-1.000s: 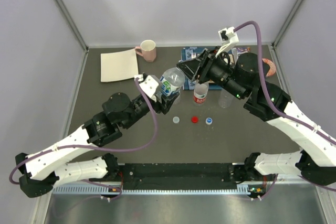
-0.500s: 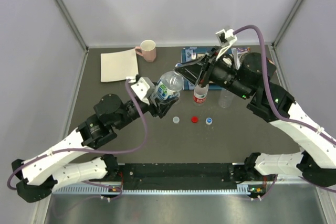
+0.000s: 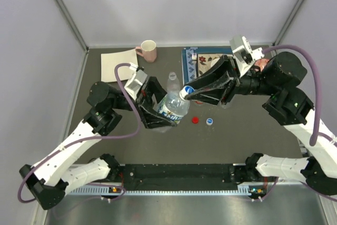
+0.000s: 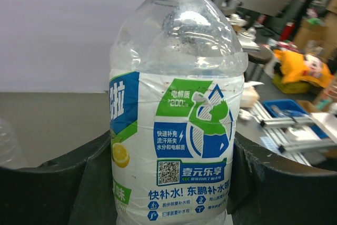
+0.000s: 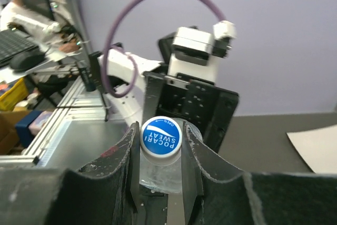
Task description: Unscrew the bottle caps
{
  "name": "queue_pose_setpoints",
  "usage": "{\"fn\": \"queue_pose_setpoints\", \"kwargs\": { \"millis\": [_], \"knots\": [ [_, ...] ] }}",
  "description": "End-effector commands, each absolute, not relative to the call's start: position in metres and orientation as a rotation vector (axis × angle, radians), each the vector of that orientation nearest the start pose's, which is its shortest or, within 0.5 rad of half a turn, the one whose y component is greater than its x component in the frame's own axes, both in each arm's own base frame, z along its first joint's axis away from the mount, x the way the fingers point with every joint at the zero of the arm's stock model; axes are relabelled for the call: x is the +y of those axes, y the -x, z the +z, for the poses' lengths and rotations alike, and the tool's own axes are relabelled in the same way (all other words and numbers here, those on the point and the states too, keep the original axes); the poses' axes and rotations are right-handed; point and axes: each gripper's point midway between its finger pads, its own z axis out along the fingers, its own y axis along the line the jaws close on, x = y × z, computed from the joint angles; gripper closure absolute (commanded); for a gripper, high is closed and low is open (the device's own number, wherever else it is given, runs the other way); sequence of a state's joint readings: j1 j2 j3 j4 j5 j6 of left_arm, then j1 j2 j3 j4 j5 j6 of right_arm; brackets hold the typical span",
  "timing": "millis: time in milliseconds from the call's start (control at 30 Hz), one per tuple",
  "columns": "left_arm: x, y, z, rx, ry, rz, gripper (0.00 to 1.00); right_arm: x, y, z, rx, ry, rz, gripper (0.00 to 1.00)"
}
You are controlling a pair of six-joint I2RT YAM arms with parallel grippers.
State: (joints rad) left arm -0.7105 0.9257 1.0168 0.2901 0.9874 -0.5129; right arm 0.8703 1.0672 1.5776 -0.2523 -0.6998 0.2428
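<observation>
pinching the blue cap (image 5: pixel 160 136) is the right claw (image 3: pixel 189 91); left claw (image 4: pixel 171 183) grips the bottle (image 3: pixel 174 107).

pale walls (image 3: pixel 174 3), dark tabletop (image 3: pixel 237 135)

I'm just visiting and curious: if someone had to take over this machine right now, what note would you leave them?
Left gripper: shut on the green-labelled bottle, tilted.
Right gripper: shut on its blue cap.
Done: a red cap and a second blue cap lie loose on the table.
Left: unscrew this cap; a clear bottle stands behind, its cap state unclear.
</observation>
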Motion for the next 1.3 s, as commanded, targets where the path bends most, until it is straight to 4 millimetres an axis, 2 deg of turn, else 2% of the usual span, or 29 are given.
{"fn": "queue_pose_setpoints", "kwargs": {
  "millis": [0,167,500,600,800,900,933,967,1000,1033,1067,1100,1133,1167,1200,1267],
  "knots": [
    [-0.281,-0.077,0.443,1.068,-1.153,-1.760,0.58,0.278,-0.025,0.522,0.928,1.349,1.582,1.00],
    [-0.284,-0.079,0.438,1.068,-1.176,-1.775,0.56,0.267,-0.009,0.528,0.845,1.408,1.603,1.00],
    [-0.289,-0.091,0.421,1.142,-1.177,-1.729,0.56,0.246,-0.001,0.556,0.756,1.341,1.516,1.00],
    [-0.290,-0.094,0.415,1.170,-1.180,-1.710,0.56,0.243,-0.008,0.564,0.762,1.261,1.463,1.00],
    [-0.289,-0.096,0.408,1.190,-1.180,-1.668,0.56,0.241,-0.038,0.579,0.818,1.038,1.356,1.00],
    [-0.288,-0.101,0.404,1.206,-1.161,-1.609,0.57,0.235,-0.069,0.580,0.901,0.861,1.252,1.00],
    [-0.289,-0.111,0.398,1.282,-1.100,-1.575,0.57,0.233,-0.096,0.570,0.987,0.742,1.175,1.00],
    [-0.285,-0.112,0.404,1.275,-1.077,-1.529,0.57,0.227,-0.110,0.559,1.044,0.685,1.114,1.00],
    [-0.284,-0.121,0.402,1.273,-1.049,-1.446,0.57,0.224,-0.125,0.546,1.108,0.629,1.062,1.00],
    [-0.280,-0.129,0.401,1.296,-1.006,-1.385,0.57,0.221,-0.154,0.517,1.226,0.534,0.964,1.00],
    [-0.270,-0.146,0.399,1.354,-0.883,-1.267,0.57,0.218,-0.164,0.501,1.280,0.501,0.917,1.00],
    [-0.263,-0.155,0.397,1.359,-0.846,-1.186,0.57,0.223,-0.177,0.462,1.382,0.499,0.869,1.00],
    [-0.256,-0.162,0.395,1.370,-0.801,-1.129,0.57,0.221,-0.187,0.442,1.434,0.468,0.831,1.00],
    [-0.239,-0.173,0.399,1.382,-0.704,-1.020,0.57,0.224,-0.189,0.425,1.473,0.467,0.824,1.00],
    [-0.232,-0.176,0.401,1.379,-0.669,-0.980,0.57,0.229,-0.195,0.393,1.536,0.477,0.809,1.00],
    [-0.210,-0.180,0.406,1.364,-0.581,-0.882,0.56,0.238,-0.195,0.366,1.583,0.474,0.830,1.00]
  ]
}}
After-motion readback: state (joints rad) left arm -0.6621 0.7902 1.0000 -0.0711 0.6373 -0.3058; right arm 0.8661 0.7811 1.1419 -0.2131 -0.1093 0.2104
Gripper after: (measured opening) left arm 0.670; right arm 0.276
